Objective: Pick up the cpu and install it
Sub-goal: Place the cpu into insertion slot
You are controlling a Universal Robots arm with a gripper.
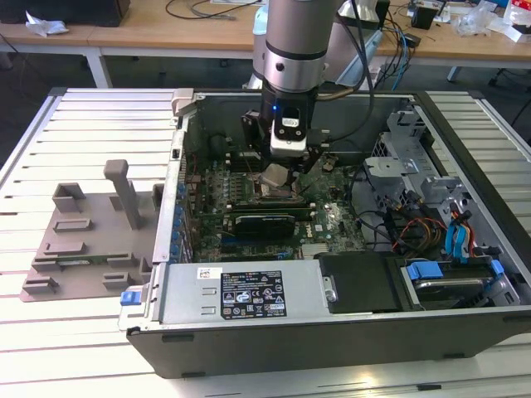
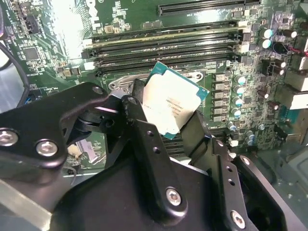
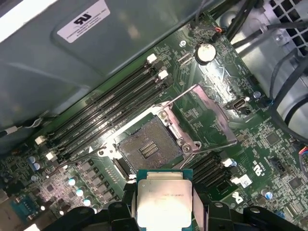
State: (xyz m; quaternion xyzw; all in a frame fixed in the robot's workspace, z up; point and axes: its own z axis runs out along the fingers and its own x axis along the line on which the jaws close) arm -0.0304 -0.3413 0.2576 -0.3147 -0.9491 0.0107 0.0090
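Gripper (image 2: 166, 115) jaws clamped on cpu (image 2: 173, 98) edges, second wrist view; first wrist view reveals open socket (image 3: 149, 149) near cpu.

A robotics lab or workshop: an open PC case (image 1: 332, 342) lies on a slatted metal table (image 1: 108, 124), with cable-strewn wooden benches (image 1: 182, 33) along the exterior view's top.

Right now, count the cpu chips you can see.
1: the cpu, gripped in the claw close to the empty socket. Others could be hidden elsewhere.
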